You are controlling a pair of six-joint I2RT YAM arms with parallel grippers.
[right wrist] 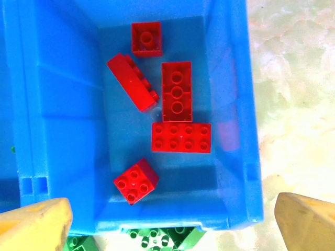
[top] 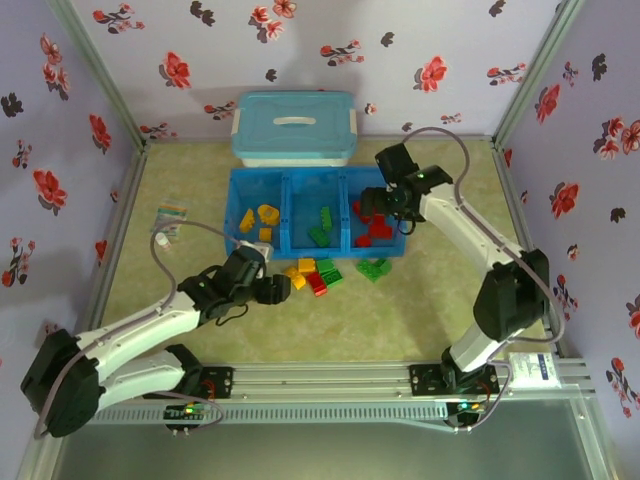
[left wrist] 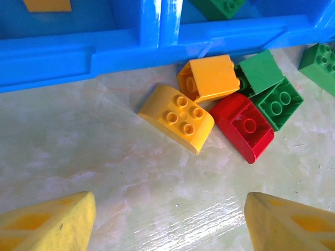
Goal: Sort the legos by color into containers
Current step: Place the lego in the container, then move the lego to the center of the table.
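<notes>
The left claw [left wrist: 168, 203], open and empty, should come down at a slant around the rounded yellow brick [left wrist: 177, 117] on the table [left wrist: 78, 151] just before the blue tray [left wrist: 63, 49], close to the red brick [left wrist: 243, 127] beside it; the right claw [right wrist: 172, 201] hangs open above the tray.

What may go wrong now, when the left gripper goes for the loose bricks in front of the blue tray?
1. The rounded yellow brick lies against a tipped yellow brick and a red brick. The open left gripper might pinch or shove a neighbour too, so a wrong colour could travel along.
2. This pile sits close to the blue tray's front wall; a finger could strike it.
</notes>
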